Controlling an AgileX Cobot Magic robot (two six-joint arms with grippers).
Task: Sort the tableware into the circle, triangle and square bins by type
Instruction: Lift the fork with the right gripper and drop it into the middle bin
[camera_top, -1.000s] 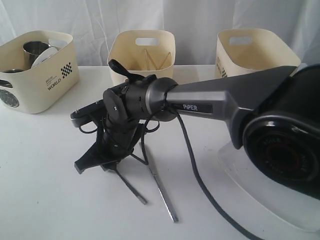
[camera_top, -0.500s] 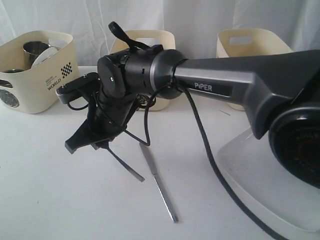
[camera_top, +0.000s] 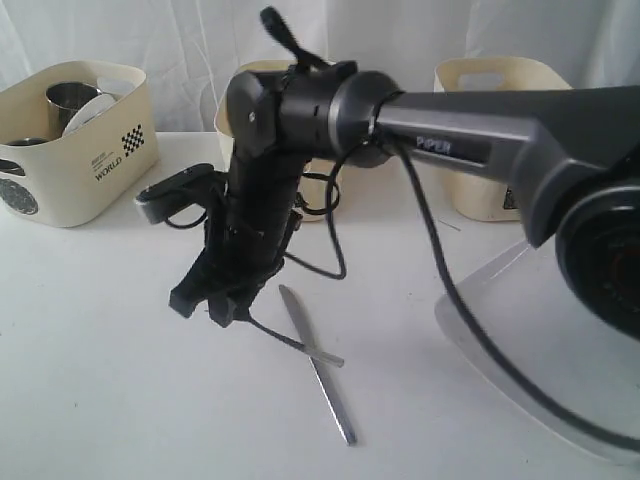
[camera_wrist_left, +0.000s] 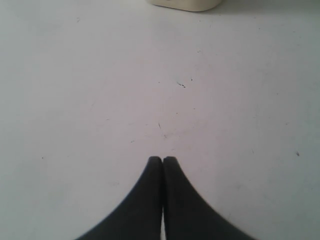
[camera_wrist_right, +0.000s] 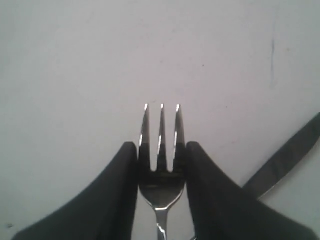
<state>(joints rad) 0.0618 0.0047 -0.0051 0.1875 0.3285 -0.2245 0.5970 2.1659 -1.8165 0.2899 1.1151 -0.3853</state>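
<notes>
Exterior: left bin (camera_top: 60, 170) holds mugs (camera_top: 70, 98) and a bowl (camera_top: 90, 110). Middle bin (camera_top: 245, 70) is mostly hidden by the arm; right bin (camera_top: 480, 80) contents can't be seen. Plate (camera_top: 510, 330) lies on the desk (camera_top: 100, 380). Right gripper (camera_top: 205, 310) has its jaws clamped on the fork (camera_top: 300, 347), now lifted higher than a second ago, handle crossing the knife (camera_top: 330, 395).
Left wrist: left gripper (camera_wrist_left: 162, 160), jaws fully closed, empty, over the desk.
Right wrist: jaws pinch the fork's head, tines sticking out; knife on the desk nearby.

Three bins (camera_top: 80, 170), one fork (camera_wrist_right: 161, 185), one knife (camera_top: 322, 388), one plate (camera_top: 520, 345).
</notes>
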